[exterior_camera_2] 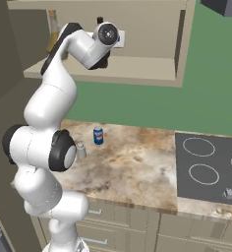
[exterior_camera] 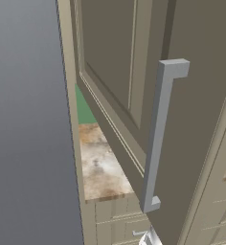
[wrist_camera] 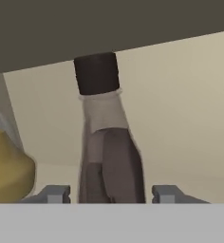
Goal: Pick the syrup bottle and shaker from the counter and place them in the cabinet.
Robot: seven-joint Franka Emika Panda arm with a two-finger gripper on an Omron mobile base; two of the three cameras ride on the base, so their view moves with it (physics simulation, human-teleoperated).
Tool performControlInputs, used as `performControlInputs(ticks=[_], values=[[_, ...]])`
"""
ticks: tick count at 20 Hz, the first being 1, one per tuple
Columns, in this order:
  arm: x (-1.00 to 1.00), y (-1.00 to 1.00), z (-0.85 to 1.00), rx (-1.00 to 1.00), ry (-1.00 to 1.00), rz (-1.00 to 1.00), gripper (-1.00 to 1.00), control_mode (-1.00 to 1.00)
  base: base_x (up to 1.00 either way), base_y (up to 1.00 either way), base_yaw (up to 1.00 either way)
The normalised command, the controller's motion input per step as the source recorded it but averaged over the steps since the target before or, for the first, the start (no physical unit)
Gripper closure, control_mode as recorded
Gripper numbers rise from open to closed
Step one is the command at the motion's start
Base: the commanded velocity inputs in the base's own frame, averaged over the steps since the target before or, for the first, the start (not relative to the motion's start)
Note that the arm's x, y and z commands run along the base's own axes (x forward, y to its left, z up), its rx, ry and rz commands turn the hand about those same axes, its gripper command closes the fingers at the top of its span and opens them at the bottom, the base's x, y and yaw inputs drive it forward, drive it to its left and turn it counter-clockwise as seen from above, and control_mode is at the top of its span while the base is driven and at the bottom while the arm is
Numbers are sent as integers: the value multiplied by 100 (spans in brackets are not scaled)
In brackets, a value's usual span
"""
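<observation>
A: We're at the placing step. In the hand view the syrup bottle [wrist_camera: 107,142], brownish with a dark cap and pale neck, stands upright inside the cabinet [exterior_camera_2: 137,69], centre frame, between the tips of the pincer [wrist_camera: 111,193].

B: The tips sit apart on either side of it; we can't tell whether they touch. We'd judge it's being let go.

A: Next we back out straight, then fetch the shaker [exterior_camera_2: 81,150], small and grey, on the bench [exterior_camera_2: 132,167] at centre left of the right base view.
</observation>
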Motion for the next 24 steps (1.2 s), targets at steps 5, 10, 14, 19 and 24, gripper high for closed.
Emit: performControlInputs(ticks=[5, 10, 14, 19, 24], values=[[-14, -1, 12, 0, 4, -5, -100, -100, 0, 0, 0], [-34, -15, 16, 0, 3, -7, -100, -100, 0, 0, 0], [-70, -35, -3, 0, -2, -6, -100, -100, 0, 0, 0], [-99, -49, -31, 0, -5, 0, -100, -100, 0, 0, 0], [-100, -45, -71, -1, -1, 3, -100, -100, 0, 0, 0]])
